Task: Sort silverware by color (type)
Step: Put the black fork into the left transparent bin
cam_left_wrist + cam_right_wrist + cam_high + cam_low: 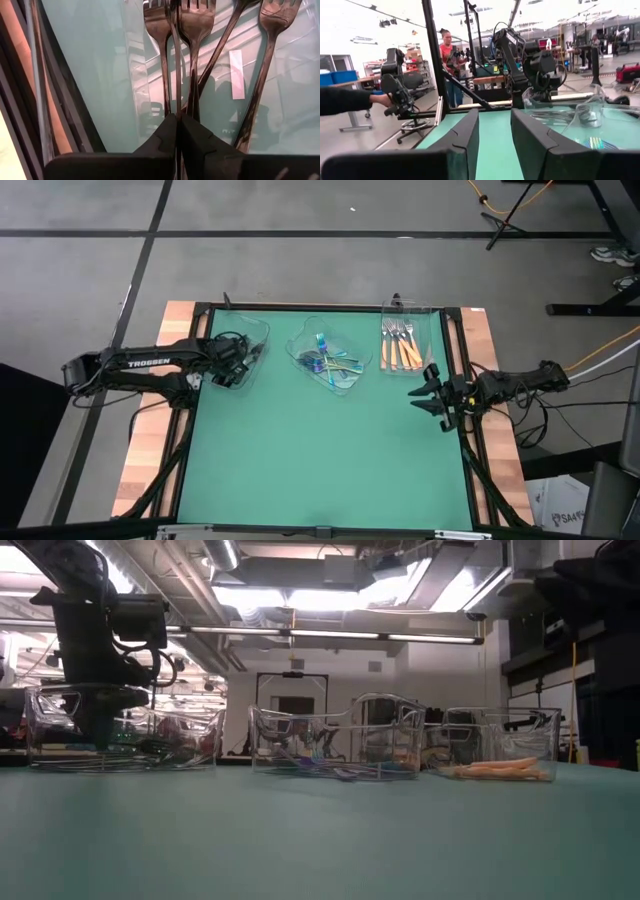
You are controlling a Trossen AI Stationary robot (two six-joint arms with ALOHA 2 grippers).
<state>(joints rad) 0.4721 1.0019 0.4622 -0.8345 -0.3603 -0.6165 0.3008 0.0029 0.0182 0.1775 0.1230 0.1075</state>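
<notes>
the left gripper (pixel 177 131) hangs low inside the left clear tray (pixel 262 332), its fingers pressed nearly together with a thin dark fork handle (pixel 177 75) running up between them, so it looks clenched on that fork or barely letting go. the risk from here, as i judge it, is that lifting away drags the fork back up, or that the fingers nudge the other dark forks (pixel 265 55) lying just beside and knock them askew against the tray wall. the right gripper (pixel 432 393) waits at the table's right edge, fingers apart and holding nothing. the silverware already looks sorted: glossy dark forks in the left tray, shiny blue-purple pieces (pixel 330 362) in the middle tray, and silver forks with orange handles (pixel 401 350) side by side in the right tray.
</notes>
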